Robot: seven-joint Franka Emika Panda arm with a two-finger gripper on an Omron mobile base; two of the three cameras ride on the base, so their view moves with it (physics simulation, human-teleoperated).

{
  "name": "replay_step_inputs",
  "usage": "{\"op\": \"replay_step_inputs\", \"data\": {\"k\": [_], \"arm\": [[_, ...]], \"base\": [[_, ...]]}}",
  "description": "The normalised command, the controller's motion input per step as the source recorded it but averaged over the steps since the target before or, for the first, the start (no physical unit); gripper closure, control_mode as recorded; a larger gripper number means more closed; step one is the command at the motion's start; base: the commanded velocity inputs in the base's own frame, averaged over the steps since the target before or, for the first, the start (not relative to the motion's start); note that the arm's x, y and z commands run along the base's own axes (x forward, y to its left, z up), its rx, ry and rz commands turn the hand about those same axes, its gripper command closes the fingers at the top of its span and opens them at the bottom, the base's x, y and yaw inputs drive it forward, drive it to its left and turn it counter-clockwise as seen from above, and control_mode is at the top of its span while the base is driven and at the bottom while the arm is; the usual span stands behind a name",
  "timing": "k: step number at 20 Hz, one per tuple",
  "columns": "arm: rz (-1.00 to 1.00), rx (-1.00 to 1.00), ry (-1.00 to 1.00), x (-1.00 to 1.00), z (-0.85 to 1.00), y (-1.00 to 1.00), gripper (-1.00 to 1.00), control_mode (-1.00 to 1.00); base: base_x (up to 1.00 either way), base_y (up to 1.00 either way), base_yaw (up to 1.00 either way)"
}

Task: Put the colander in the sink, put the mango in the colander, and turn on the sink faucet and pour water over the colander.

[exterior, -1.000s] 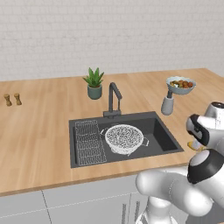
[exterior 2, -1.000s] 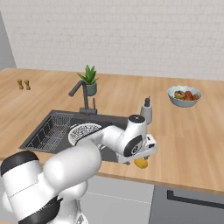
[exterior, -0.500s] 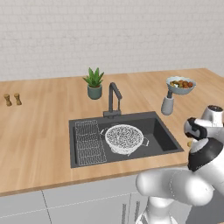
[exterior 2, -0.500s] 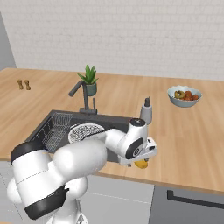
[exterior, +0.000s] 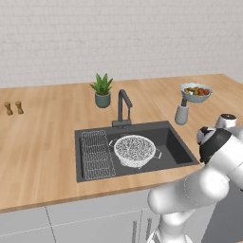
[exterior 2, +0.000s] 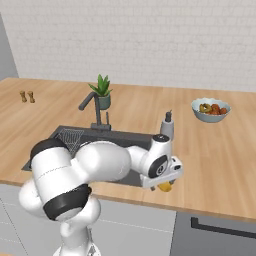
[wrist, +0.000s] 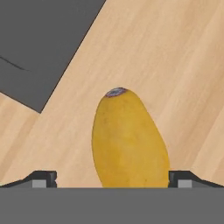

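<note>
Both fingertips [wrist: 43,178] of our spread pincer [wrist: 112,179] flank the mango [wrist: 129,140] lying on the table [wrist: 175,65]; colander [exterior: 135,150] sits in the sink [exterior: 175,144].

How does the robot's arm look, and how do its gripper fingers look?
The arm is glossy white, made of thick rounded segments with black bands at the joints. Its gripper has two small dark grey finger tips with paler square pads. No cables are visible.
</note>
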Motion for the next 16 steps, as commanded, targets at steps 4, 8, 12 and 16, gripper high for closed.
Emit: {"op": "replay_step_inputs", "data": {"k": [4,8,12,16], "arm": [[0.04,0.0,0.01,0.08,-0.16,-0.17,-1.0,-1.0],[0.02,0.0,0.0,0.0,-0.26,0.0,-1.0,-1.0],[0.03,0.0,0.0,0.03,-0.22,0.0,-1.0,-1.0],[0.03,0.0,0.0,0.13,-0.15,0.0,-1.0,-1.0]], "base": [[0.0,0.0,0.0],[0.0,0.0,0.0],[0.0,0.0,0.0],[0.0,0.0,0.0]]}}
